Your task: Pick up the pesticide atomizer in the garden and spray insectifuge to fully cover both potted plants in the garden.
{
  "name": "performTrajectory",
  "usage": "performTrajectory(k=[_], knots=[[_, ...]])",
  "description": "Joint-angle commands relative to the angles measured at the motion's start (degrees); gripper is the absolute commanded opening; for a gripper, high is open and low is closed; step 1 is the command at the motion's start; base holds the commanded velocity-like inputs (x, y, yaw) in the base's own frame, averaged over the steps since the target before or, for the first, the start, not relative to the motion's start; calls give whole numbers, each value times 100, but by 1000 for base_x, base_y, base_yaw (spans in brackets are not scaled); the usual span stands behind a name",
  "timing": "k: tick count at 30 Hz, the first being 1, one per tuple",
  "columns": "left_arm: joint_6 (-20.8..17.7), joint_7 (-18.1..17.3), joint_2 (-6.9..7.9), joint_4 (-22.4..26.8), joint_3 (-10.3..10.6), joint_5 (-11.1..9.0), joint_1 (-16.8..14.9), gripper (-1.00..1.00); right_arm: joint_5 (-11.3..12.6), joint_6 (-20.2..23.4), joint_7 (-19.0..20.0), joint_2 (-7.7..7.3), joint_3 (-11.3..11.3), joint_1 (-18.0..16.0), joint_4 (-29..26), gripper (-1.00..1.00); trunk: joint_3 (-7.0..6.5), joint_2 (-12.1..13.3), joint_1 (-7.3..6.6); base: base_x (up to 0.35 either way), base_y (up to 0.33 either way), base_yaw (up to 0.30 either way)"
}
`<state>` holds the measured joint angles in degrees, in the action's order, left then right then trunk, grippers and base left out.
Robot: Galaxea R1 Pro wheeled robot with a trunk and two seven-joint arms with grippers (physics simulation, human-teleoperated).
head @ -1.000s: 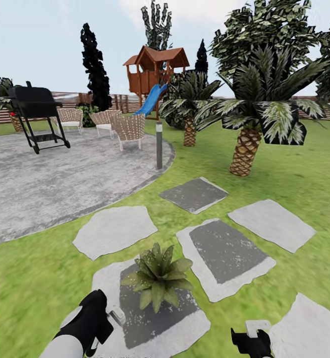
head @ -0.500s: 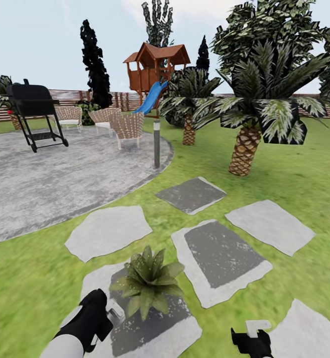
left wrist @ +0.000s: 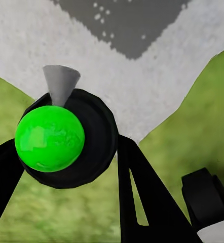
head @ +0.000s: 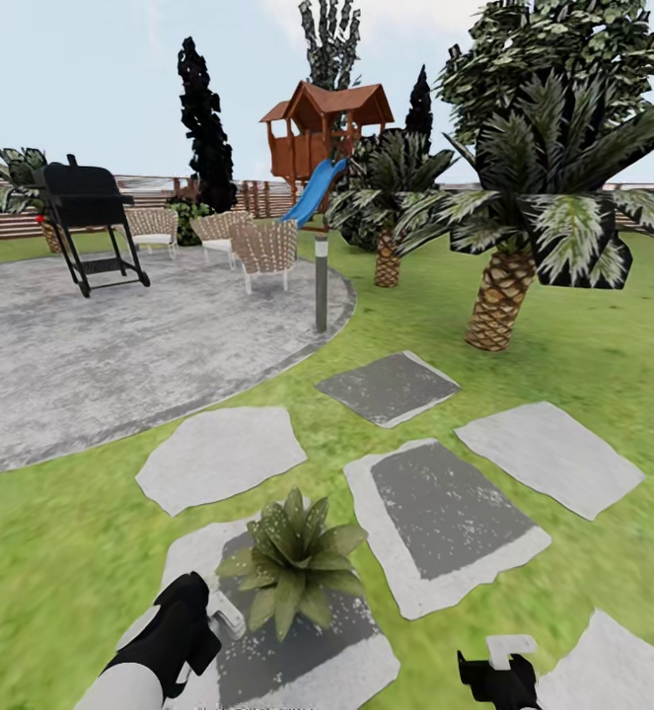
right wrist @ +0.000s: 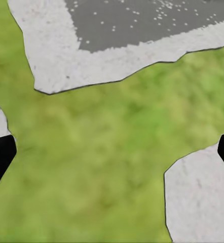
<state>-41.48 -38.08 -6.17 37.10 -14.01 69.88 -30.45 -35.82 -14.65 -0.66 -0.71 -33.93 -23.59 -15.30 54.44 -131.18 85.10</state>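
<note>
The pesticide atomizer (head: 230, 621) sits clamped in the left gripper (left wrist: 66, 167), its whitish nozzle just beside the potted plant (head: 292, 562); in the left wrist view the fingers (left wrist: 142, 192) close around its round dark body with a bright green ball on it (left wrist: 50, 137).

Risk, as I judge it: the nozzle is so near the plant's nearest leaves that spray may wet only that side and leave the far leaves uncovered, or the arm may brush the rosette.

Beyond the plant lie grey stepping stones (head: 445, 518), the round patio (head: 100, 365) with a black grill (head: 88, 222), wicker chairs (head: 262, 251) and a post (head: 321, 286), and a palm (head: 524, 227). Nothing stands between nozzle and plant.

The right gripper (head: 497, 675) hangs over grass with its fingers (right wrist: 0, 157) spread wide, empty.
</note>
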Motion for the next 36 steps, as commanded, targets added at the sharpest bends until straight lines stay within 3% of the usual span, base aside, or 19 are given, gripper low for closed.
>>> performTrajectory(k=[1, 12, 29, 36], knots=[[5, -51, -20, 5, -29, 57, -4, -100, -63, -29, -5, 1, -44, -5, 9, 100, 11, -2, -1, 0, 0, 219], [17, -51, -64, -72, 11, 57, -4, -100, -64, -29, -5, 1, -43, -5, 8, 100, 69, -2, -1, 0, 0, 210], [26, -47, -53, -244, 35, 67, -4, -100, -56, -37, -11, 1, -43, -5, 1, 100, 74, -2, -1, -30, -20, 10], [18, -26, -59, -201, 15, 55, -4, -100, -56, -38, -13, 1, -43, -5, 1, 100, 74, -2, -1, -153, -14, 218]])
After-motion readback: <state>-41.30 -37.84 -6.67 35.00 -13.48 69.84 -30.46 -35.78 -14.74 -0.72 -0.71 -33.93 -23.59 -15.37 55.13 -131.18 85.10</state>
